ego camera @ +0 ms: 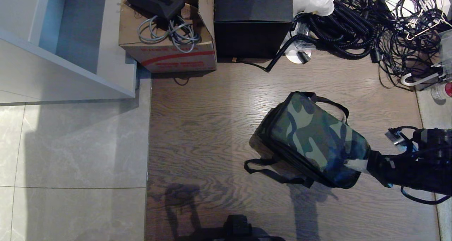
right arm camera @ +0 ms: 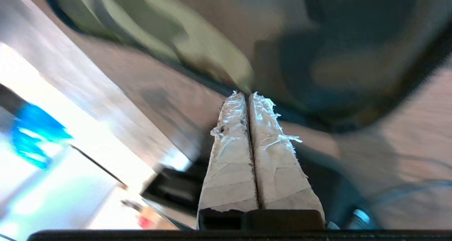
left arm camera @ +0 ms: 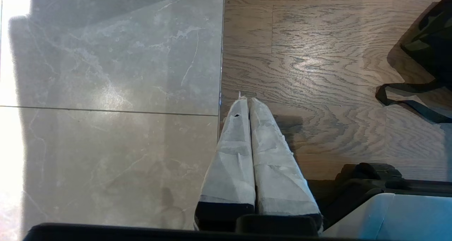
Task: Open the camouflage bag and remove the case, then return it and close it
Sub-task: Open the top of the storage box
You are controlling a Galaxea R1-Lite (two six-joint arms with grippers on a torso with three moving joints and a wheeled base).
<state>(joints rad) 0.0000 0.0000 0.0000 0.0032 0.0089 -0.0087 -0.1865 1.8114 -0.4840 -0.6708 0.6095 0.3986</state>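
floor (ego camera: 204, 135): wood planks in the middle, grey marble tile on the robot's left; the seam between them also shows in the left wrist view

cabinet (ego camera: 70, 54): pale grey, far left corner, standing on the tile

cable heap (ego camera: 374, 25): black coiled and loose leads, far right, piled along the back edge of the wood

black box (ego camera: 252, 22): large, swirl emblem on top; far centre, just beside the cardboard box

cardboard box (ego camera: 169, 54): brown with red print, flap up; a black device and grey cable loops lie on top

camouflage bag (ego camera: 314, 138): on the wood floor, right of centre, lying at an angle; camo lid facing up and shut; black straps trail out on the near-left and far-right sides; the case is not visible anywhere

right arm (ego camera: 413, 163): comes in from the right edge, low, reaching to the bag's near-right corner

right gripper (ego camera: 355, 165): white-wrapped fingers pressed together at the bag's near-right corner, along the lid edge; right wrist view is smeared, so cannot tell whether anything thin such as a zip pull is caught between them

left gripper (left arm camera: 246, 101): parked, hanging over the tile-wood seam, well apart from the bag; white-wrapped fingers pressed together, nothing between them

robot base (ego camera: 240, 230): dark part at the near edge, centre
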